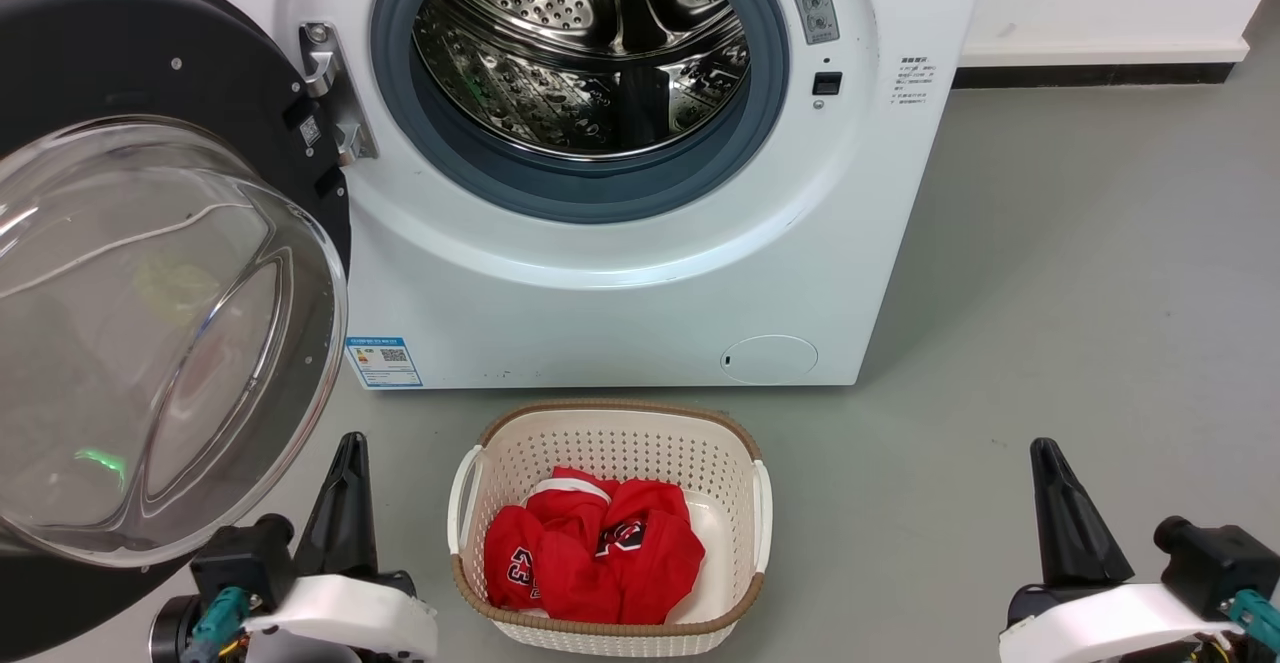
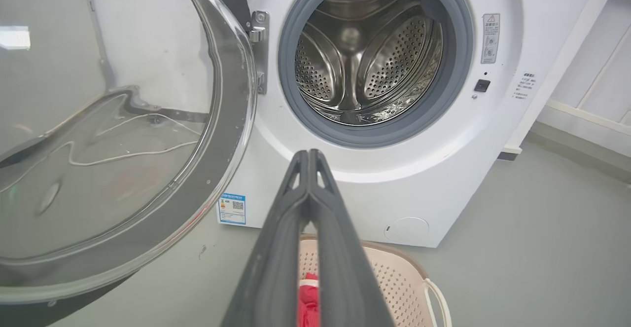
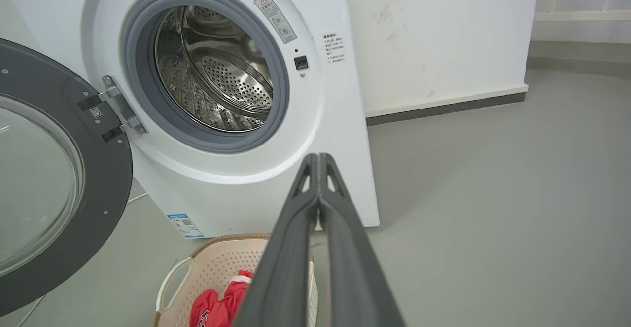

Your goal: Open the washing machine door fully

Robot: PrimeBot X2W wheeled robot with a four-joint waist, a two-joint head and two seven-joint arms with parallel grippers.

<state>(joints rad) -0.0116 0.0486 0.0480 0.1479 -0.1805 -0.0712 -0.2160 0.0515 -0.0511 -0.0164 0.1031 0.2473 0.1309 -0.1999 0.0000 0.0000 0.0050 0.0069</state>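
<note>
The left claw (image 2: 308, 155) has its two fingers (image 2: 276, 258) pressed together to the tips, with nothing between them. In the left wrist view they rise from the bottom centre and end below the mouth of the drum (image 2: 365, 51), apart from the machine (image 2: 394, 184). The right claw (image 3: 319, 158) is likewise closed on nothing, its tips in the middle of the right wrist view, over the machine's lower front. In the head view the two claws sit at the lower left and lower right, pointing up the frame and touching nothing. Between them, at the bottom centre, a pale basket (image 1: 610, 413) stands on the grey floor (image 1: 1050, 293) just before the machine, with red cloth (image 1: 600, 553) in it. The door (image 1: 150, 323) is swung wide on its hinge (image 1: 335, 93) and takes up the left of the head view, its glass bowl bulging toward the camera just above the left claw. The drum, top centre, shows inside the grey ring (image 1: 600, 193). A blue label (image 1: 383, 361) is at the machine's lower left corner.
</note>
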